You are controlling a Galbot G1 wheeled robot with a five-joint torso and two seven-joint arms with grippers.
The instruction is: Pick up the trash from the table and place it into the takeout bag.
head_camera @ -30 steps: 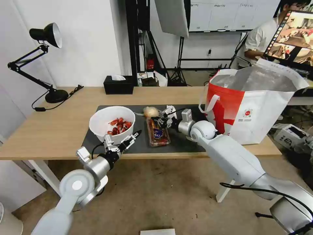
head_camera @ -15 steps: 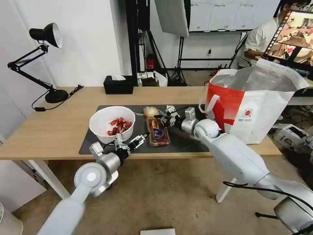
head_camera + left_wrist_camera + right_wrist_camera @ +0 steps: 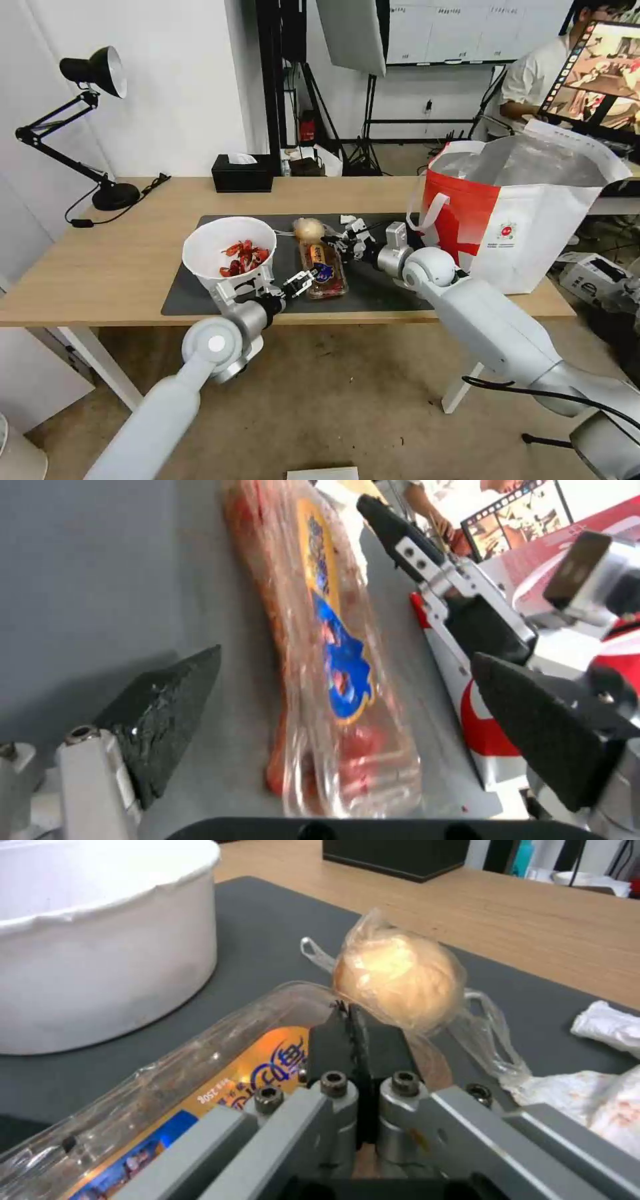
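The left hand [image 3: 301,283] hovers low over the near part of the dark mat [image 3: 373,287], its two black fingers [image 3: 163,715] spread wide. In the left wrist view they straddle the near end of the clear plastic tray [image 3: 327,670], one on either side, with mat showing between each finger and the plastic, so nothing is gripped yet. The tray [image 3: 323,268] lies with its long axis running away from this hand, from the near edge of the mat toward the far one, so the open fingers face across its narrow width, which looks the right way to close on it.

At the tray's far end the right hand [image 3: 335,241] reaches in from the bag side. Its fingers [image 3: 353,1040] are pressed together at the tray's far rim, just beside the clear-wrapped yellowish ball [image 3: 397,977]; whether they pinch the plastic edge I cannot tell. A crumpled white wrapper [image 3: 610,1022] lies on the mat to the right of the ball.

The white bowl [image 3: 229,252] of red shells stands on the mat just to the left of the left hand. The takeout bag [image 3: 527,220] stands open on the right end of the tabletop [image 3: 100,267], nearer the right arm than the left.
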